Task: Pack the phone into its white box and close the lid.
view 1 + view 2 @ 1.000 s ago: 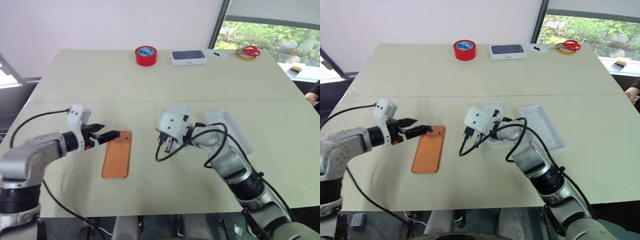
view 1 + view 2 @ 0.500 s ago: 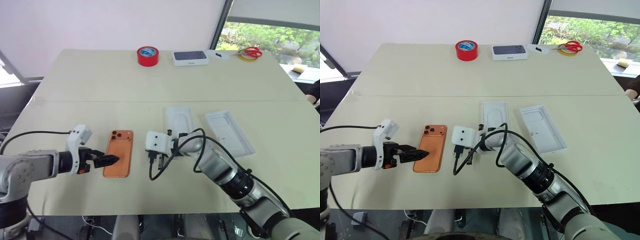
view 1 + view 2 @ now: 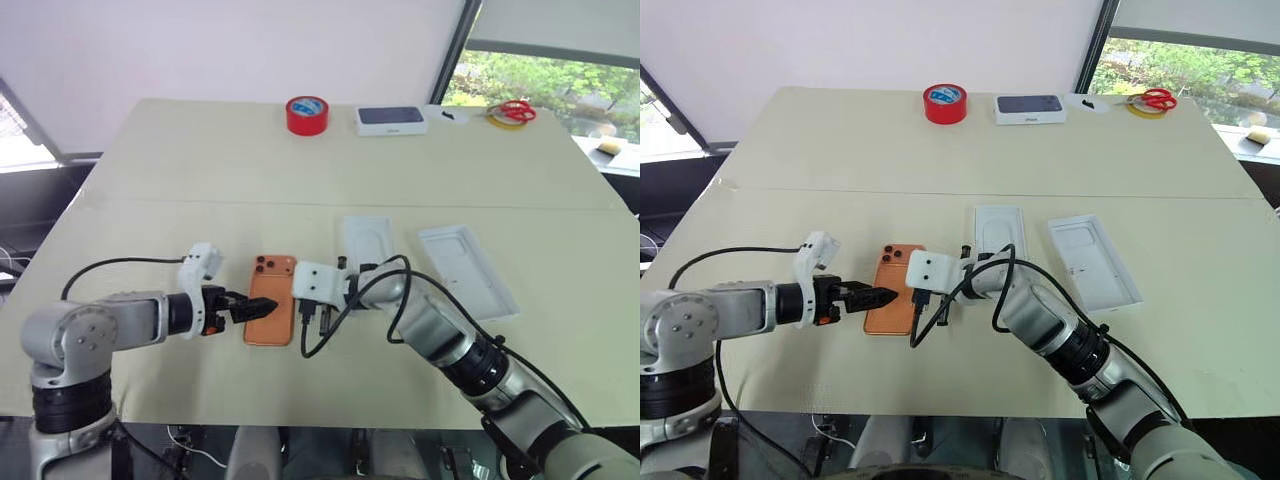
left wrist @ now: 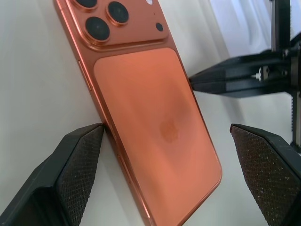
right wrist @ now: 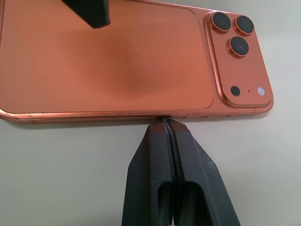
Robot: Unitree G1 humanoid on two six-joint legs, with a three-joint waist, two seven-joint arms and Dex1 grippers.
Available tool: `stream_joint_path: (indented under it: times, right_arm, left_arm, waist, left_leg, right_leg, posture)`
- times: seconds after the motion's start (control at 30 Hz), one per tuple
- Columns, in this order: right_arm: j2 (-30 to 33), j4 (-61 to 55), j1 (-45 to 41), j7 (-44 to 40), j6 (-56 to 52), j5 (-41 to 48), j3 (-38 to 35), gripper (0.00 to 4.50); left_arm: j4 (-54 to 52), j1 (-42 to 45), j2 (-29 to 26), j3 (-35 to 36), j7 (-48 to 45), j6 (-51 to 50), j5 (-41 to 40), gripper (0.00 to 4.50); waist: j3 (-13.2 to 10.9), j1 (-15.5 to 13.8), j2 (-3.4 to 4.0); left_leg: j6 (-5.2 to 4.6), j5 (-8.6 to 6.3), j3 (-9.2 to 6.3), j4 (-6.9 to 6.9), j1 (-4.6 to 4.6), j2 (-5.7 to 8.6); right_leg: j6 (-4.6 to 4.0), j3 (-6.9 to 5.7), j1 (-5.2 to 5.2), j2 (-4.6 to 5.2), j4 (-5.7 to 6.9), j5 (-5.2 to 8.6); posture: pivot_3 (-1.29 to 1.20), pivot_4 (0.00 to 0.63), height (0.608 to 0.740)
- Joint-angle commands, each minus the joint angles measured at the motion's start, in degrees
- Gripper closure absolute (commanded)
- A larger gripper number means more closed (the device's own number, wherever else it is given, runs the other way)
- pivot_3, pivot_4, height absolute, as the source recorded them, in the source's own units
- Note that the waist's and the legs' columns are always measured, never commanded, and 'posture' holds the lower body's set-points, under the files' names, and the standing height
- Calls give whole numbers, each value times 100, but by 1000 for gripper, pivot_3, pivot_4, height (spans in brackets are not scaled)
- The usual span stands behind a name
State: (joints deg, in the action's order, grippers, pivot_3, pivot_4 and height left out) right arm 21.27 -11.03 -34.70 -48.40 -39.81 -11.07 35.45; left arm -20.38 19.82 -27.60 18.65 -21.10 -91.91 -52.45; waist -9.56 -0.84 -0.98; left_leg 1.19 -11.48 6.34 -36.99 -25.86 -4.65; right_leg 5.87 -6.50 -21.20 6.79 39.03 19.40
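Beige table (image 3: 200, 170): phone (image 3: 271, 311) flat, camera block away from us, left of white box (image 3: 365, 243) and lid (image 3: 468, 270). Since a second ago our left gripper (image 4: 164, 155), released wide, straddles it; right gripper (image 5: 168, 126), clenched, braces its edge, apparently touching. Pickup imminent.

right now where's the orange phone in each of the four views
Left eye: the phone lies near the table's front, between the grippers.
Right eye: same place.
Left wrist: across the middle, lenses at top.
Right wrist: upper half, lenses at right.
Shared landmark: its camera block.
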Motion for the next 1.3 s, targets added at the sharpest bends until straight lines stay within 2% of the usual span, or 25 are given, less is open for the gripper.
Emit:
stream_joint_path:
  times: [0.03,0.23,0.33,0.6,0.83,1.17,1.3]
  right_arm:
    - [-116,-217,13,46,-6,21,36,4479]
    - [-103,-294,93,79,-116,4,2,4479]
    - [-108,-282,96,76,-117,-4,6,4479]
    - [-80,-259,96,64,-100,-40,-7,4479]
    - [-61,-256,107,54,-114,-48,-28,4479]
    - [-71,-189,69,43,-83,-68,-33,4479]
    - [-59,-204,87,51,-112,-86,-55,4479]
  left_arm:
    - [222,128,373,-399,16,-59,-597,0]
    - [503,233,355,-285,162,-59,-946,0]
    - [372,256,208,-507,156,-59,-851,0]
    - [307,409,-75,-979,673,102,355,0]
    - [162,528,-24,-965,597,-55,525,0]
    - [460,479,844,-450,850,-59,-1096,0]
    - [667,527,861,-296,1185,-59,-1576,0]
  waist:
    - [0,10,0]
    - [2,10,3]
    - [1,17,3]
    - [2,18,4]
    - [4,48,7]
    - [4,10,8]
    - [-5,23,-7]
  left_leg:
    - [0,0,0,3,5,0]
    - [-1,-1,0,6,20,0]
    - [0,-1,0,6,19,0]
    - [-1,-2,3,15,31,0]
    - [-1,-3,5,22,38,-2]
    - [-5,-5,3,22,37,-2]
    - [-7,-7,1,22,32,-1]
  right_leg:
    - [0,0,3,0,1,0]
    - [0,0,16,0,0,0]
    - [0,1,15,0,0,0]
    - [-1,2,18,0,-2,1]
    - [-2,4,19,0,-3,1]
    - [-2,4,23,4,-8,1]
    - [-2,3,23,6,-13,1]
  posture:
    - [0,150,730]
    - [0,150,730]
    - [0,150,730]
    - [0,150,730]
    - [0,150,730]
    - [0,150,730]
    - [0,150,730]
